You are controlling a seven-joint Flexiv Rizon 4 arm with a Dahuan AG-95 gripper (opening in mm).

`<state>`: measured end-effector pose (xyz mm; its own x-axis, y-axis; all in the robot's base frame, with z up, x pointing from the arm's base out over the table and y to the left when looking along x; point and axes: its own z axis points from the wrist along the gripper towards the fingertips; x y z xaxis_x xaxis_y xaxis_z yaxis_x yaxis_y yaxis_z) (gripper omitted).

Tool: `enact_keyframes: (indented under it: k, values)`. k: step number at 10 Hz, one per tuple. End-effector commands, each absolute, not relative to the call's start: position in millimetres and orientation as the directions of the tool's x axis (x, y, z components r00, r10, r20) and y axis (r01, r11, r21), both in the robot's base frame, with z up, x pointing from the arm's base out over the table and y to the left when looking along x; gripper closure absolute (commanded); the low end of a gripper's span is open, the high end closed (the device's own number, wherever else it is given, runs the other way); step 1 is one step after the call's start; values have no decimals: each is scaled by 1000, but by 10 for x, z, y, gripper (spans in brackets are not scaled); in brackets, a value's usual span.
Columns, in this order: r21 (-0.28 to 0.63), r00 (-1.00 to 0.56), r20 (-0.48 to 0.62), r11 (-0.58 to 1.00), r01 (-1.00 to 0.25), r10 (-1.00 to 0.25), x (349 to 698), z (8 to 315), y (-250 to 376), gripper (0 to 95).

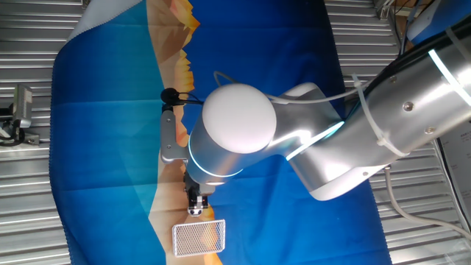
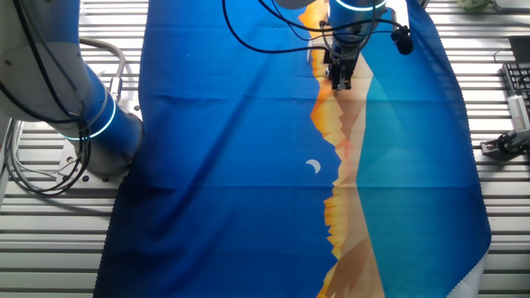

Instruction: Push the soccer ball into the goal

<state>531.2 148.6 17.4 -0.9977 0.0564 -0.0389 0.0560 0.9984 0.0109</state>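
One fixed view looks down over the arm (image 1: 353,125), whose big white round joint cap (image 1: 239,118) fills the middle of the picture and hides much of what lies under it. Below that cap the gripper (image 1: 195,205) reaches toward the near edge, its dark tips just above the goal (image 1: 199,238), a small white-framed box with fine mesh that lies on the blue cloth (image 1: 103,147) close to the bottom of the picture. The gripper tips stand just beside the goal's far rim; whether they touch it cannot be told. The soccer ball can be made out in this view; it is the small white ball with black patches at the gripper tips.

The other fixed view sees the desk (image 2: 50,240) from the opposite side. Here the gripper (image 2: 341,79) hangs at the far end, over the orange mountain print (image 2: 344,207) that runs down the cloth. Black cables (image 2: 257,37) loop around the wrist. The arm's base (image 2: 83,108), ringed by a light-blue glow, stands at the left on the slatted metal top. A small white crescent (image 2: 313,167) is printed on the blue cloth near the middle. Part of the goal's white frame shows behind the gripper, but no ball shows in this view.

The jaws look narrow and close together, but whether they are clenched or released cannot be told.
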Motion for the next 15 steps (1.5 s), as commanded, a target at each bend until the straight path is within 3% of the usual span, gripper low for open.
enact_keyframes:
  k: [1, 15]
  values:
    - [12, -998, -38, 998, 57, 57, 5323, 169, 1497, 950]
    - [12, -998, -32, 998, 58, 59, 5351, 156, 1566, 950]
